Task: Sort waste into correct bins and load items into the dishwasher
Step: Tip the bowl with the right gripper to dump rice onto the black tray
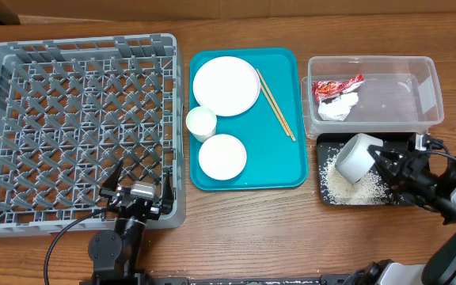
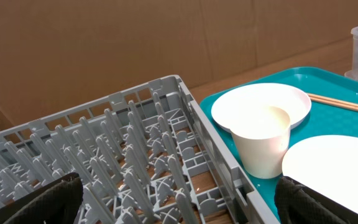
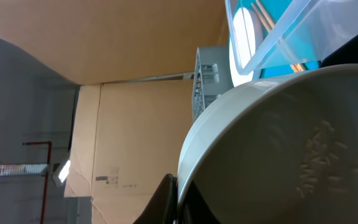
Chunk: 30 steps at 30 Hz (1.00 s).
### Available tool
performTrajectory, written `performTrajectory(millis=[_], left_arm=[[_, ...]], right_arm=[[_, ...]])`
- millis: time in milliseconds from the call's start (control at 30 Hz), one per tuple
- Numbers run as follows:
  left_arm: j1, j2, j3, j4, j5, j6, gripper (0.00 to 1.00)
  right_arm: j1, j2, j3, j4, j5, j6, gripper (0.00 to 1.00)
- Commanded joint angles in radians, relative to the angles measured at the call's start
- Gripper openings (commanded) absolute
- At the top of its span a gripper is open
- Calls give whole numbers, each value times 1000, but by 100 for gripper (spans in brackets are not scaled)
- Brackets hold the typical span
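Observation:
My right gripper (image 1: 382,158) is shut on the rim of a white bowl (image 1: 358,156), tipped on its side over the black tray (image 1: 324,143), where loose rice (image 1: 355,188) lies. In the right wrist view the bowl (image 3: 291,149) fills the lower right of the frame, with a few grains (image 3: 312,165) stuck inside. The clear tub (image 1: 430,91) holds the red-and-white wrapper (image 1: 336,87) and the white tissue (image 1: 340,107). My left gripper (image 1: 139,180) stands open over the near right corner of the grey dish rack (image 1: 77,41), holding nothing.
A teal tray (image 1: 279,158) between rack and bins carries a large plate (image 1: 226,85), a small cup (image 1: 201,123), a small dish (image 1: 222,156) and chopsticks (image 1: 275,104). The left wrist view shows the cup (image 2: 263,140) just past the rack wall (image 2: 210,143).

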Motion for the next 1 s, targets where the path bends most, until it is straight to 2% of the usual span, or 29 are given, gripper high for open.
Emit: performTrajectory(millis=[0, 267, 467, 633, 833, 967], left_arm=[[6, -9, -5, 1, 2, 3, 100], [6, -9, -5, 1, 2, 3, 100], [6, -9, -5, 1, 2, 3, 100], [6, -9, -5, 1, 2, 3, 100], [6, -9, -5, 1, 2, 3, 100], [6, -9, -5, 1, 2, 3, 100]], right_arm=[[-4, 0, -5, -9, -39, -1, 4], [-4, 0, -5, -110, -39, -2, 4], [-4, 0, -3, -105, -39, -5, 4], [6, -1, 0, -23, -38, -6, 4], [134, -50, 79, -53, 36, -39, 4], [277, -138, 214, -132, 200, -29, 4]])
